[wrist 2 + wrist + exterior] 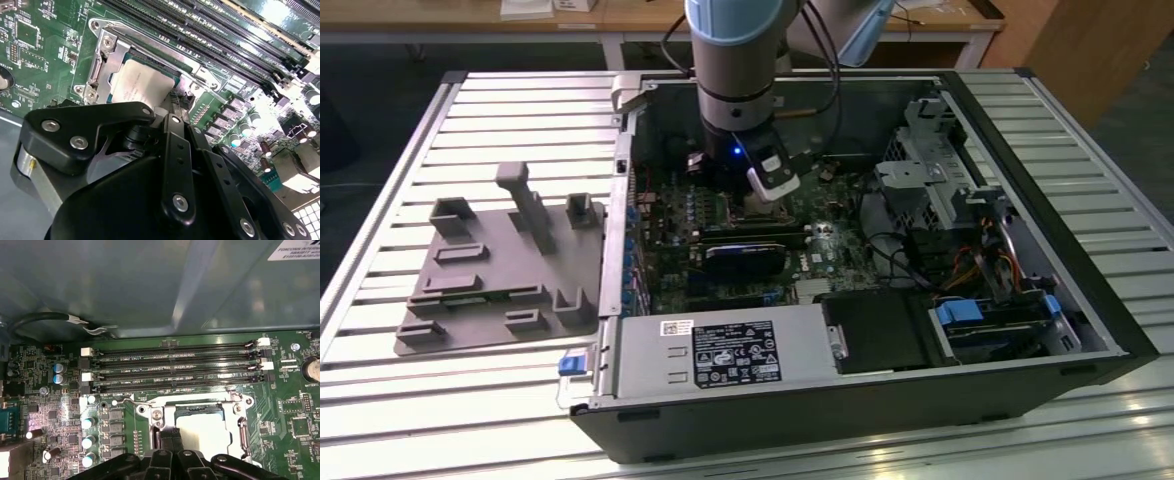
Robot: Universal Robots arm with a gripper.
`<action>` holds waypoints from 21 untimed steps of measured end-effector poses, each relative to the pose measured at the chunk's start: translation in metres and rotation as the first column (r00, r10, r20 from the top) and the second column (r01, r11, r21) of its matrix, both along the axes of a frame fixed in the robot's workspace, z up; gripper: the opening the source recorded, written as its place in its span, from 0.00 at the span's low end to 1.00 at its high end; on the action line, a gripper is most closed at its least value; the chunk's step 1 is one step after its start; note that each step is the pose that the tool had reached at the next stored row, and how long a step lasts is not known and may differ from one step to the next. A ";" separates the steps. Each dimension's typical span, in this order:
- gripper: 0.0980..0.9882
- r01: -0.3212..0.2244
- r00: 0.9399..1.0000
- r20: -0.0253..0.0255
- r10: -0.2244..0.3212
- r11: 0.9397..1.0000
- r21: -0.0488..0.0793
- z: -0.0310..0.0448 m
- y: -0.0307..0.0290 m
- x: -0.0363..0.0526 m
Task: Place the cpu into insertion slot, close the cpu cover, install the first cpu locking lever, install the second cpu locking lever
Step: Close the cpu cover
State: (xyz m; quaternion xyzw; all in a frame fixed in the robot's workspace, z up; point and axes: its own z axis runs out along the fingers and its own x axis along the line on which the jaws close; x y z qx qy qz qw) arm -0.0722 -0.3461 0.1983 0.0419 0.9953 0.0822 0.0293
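Now arm (736, 70) vertical inside case (854, 425), claw (172, 434) clenched, tip at cpu cover (231, 427) edge.

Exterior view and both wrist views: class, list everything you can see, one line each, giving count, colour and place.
Open computer case: one, black, on the slatted metal table.
Moulded plastic fixture tray: one, grey, on the table, to the exterior view's left of the case.
Boxy metal power supply: one, silver with a black label, at the case's near side.
Flat circuit board: one, green, inside the case.
Long narrow memory slots: eight, black, on both sides of the socket.
Flat graphics card: one, black, on the board.
Small square metal cpu: one, pale silver, in the socket.
Square metal cpu cover: one, silver, framing the cpu.
Robot arm: one, grey-blue, reaching into the case.
Gripper: one, black, at the cpu.
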 end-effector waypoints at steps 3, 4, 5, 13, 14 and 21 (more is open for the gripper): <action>0.00 0.000 1.000 0.000 0.000 1.000 0.000 0.0043 0.0000 0.0000; 0.00 0.000 1.000 0.000 0.000 1.000 0.000 0.0057 0.0000 -0.0001; 0.00 0.000 1.000 0.000 0.000 1.000 0.000 0.0072 0.0000 -0.0001; 0.00 0.000 1.000 -0.002 0.000 1.000 -0.002 0.0092 0.0000 0.0096; 0.00 0.000 1.000 -0.002 0.000 1.000 -0.002 0.0092 0.0000 0.0121; 0.00 0.000 1.000 -0.005 0.000 1.000 -0.006 0.0093 -0.0001 0.0262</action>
